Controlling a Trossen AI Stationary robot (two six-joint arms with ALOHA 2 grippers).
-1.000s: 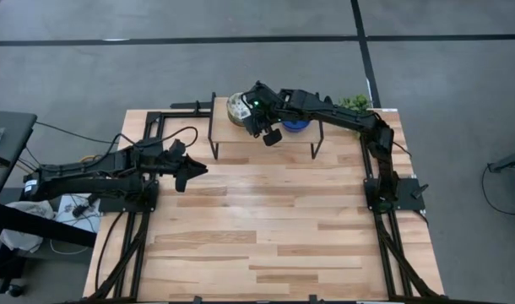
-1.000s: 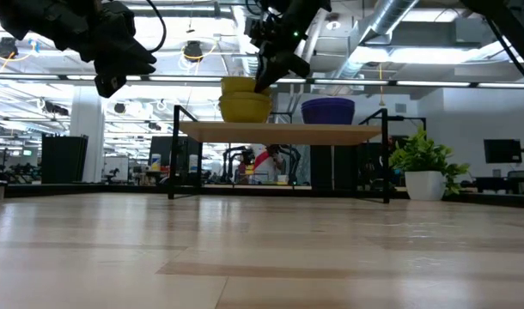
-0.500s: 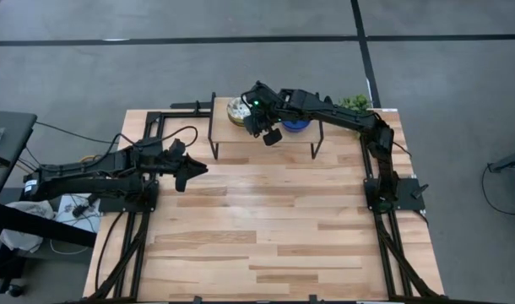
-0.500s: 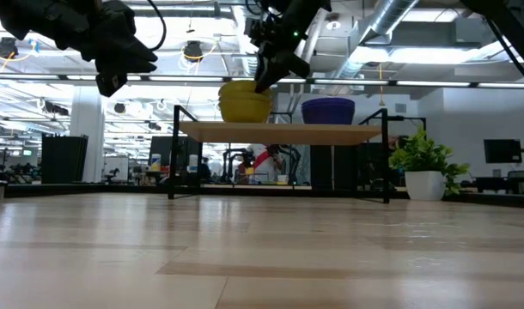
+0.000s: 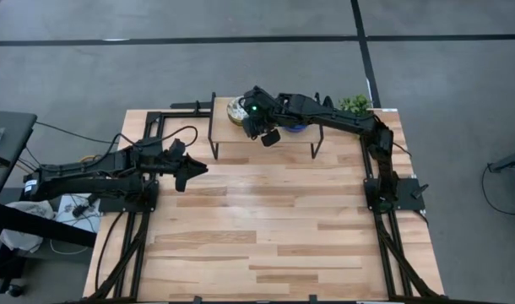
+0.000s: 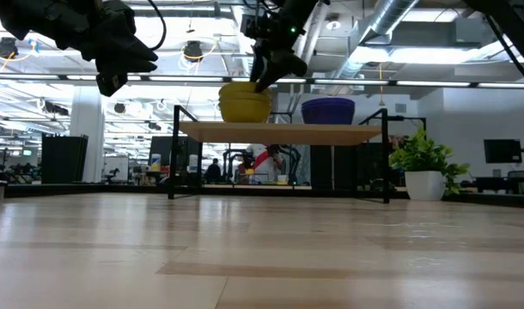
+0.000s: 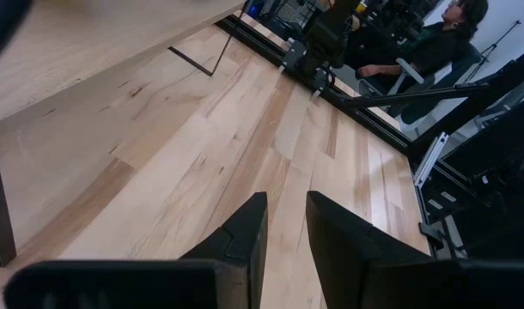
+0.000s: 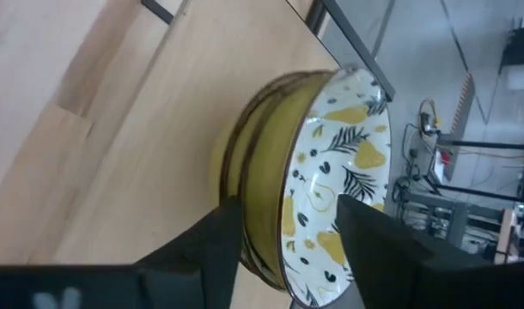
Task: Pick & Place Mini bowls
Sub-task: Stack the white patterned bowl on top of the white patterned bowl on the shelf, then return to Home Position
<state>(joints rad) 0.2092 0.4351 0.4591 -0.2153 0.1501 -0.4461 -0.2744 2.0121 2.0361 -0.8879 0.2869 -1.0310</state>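
Note:
On a small raised wooden shelf (image 5: 241, 143) (image 6: 279, 131) at the table's far edge stands a nested stack of mini bowls (image 6: 244, 101) (image 8: 331, 163), yellow outside and white with a leaf pattern inside. A blue mini bowl (image 6: 328, 111) stands beside it on the shelf, mostly hidden by my arm in the high view. My right gripper (image 5: 256, 118) (image 8: 288, 223) is open above the stack, one finger outside the top bowl's rim and one inside. My left gripper (image 5: 194, 171) (image 7: 286, 199) hangs open over the table's left part, holding nothing.
A small potted green plant (image 5: 355, 103) (image 6: 425, 167) stands at the table's far right corner, just right of the shelf. The shelf's thin dark legs (image 6: 174, 154) stand on the bare wooden tabletop (image 5: 266, 228). A seated person (image 7: 434, 34) shows beyond the table.
The top patterned bowl has sunk from slightly raised to nested in the stack on the shelf. My right gripper has stayed above the stack's rim, and its fingers have spread apart, letting go of the bowl.

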